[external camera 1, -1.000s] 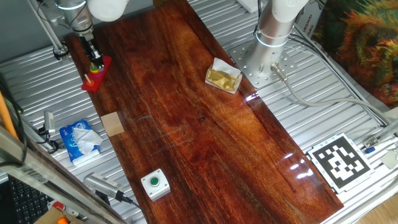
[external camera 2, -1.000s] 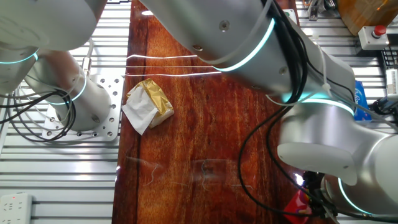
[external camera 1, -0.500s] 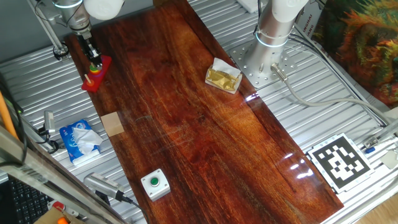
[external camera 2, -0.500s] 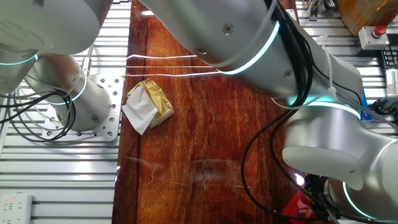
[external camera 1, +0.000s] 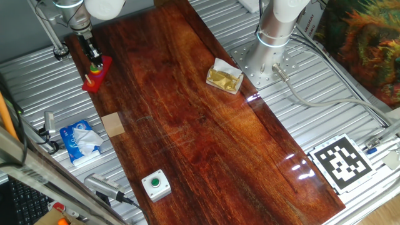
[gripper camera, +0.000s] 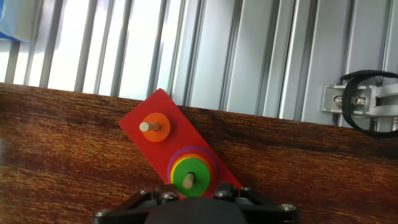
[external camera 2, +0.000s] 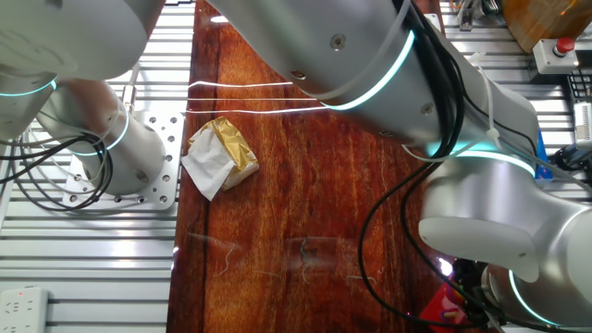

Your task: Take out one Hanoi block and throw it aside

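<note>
Since half a second ago nothing has visibly shifted; the gripper (external camera 1: 95, 61) hangs just above the red Hanoi base (gripper camera: 176, 149), fingertips hidden, so whether it is clenched or released cannot be told. The Hanoi block (gripper camera: 188, 179), a small green ring, sits on top of the stack on its wooden peg, over a yellow ring (gripper camera: 176, 165) and wider rings. An orange ring (gripper camera: 155, 127) sits alone on the second peg. The base lies at the edge of the dark wooden tabletop (external camera 1: 206, 137), beside ribbed aluminium framing (gripper camera: 249, 56). A tissue pack (external camera 1: 80, 141), wooden block (external camera 1: 113, 124), green push-button (external camera 1: 155, 184) and crumpled gold wrapper (external camera 1: 225, 77) lie about.
</note>
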Controlling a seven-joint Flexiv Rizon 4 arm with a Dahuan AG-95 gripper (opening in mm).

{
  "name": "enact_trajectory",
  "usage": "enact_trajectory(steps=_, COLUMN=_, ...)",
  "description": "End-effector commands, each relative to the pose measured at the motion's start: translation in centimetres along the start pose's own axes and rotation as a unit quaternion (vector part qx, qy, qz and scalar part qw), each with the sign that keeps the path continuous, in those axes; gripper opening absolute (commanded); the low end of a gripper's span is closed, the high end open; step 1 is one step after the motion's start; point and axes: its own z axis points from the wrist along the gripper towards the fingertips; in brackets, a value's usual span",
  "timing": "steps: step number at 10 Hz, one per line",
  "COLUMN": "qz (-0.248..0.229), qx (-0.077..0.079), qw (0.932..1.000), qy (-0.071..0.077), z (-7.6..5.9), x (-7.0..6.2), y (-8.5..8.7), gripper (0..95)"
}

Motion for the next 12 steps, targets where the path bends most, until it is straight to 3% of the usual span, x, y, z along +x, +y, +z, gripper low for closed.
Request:
enact_trajectory(steps=1, qz=0.0, qx=0.0, qw=1.0, qy=0.0, z=-0.02, x=0.0, y=0.0, gripper=38.0)
enact_trajectory(steps=2, qz=0.0, qx=0.0, qw=1.0, qy=0.0, z=-0.02, x=0.0, y=0.0, gripper=38.0)
enact_trajectory(steps=3, qz=-0.001, qx=0.0, qw=1.0, qy=0.0, z=-0.02, x=0.0, y=0.0, gripper=19.0)
enact_trajectory(steps=9, qz=-0.001, qx=-0.001, qw=1.0, qy=0.001, z=-0.03, x=0.0, y=0.01, gripper=19.0)
enact_trajectory(steps=10, qz=0.0, qx=-0.002, qw=1.0, qy=0.001, z=-0.03, x=0.0, y=0.01, gripper=38.0)
enact_trajectory(steps=12, qz=-0.001, qx=-0.004, qw=1.0, qy=0.001, z=-0.2, x=0.01, y=0.06, gripper=38.0)
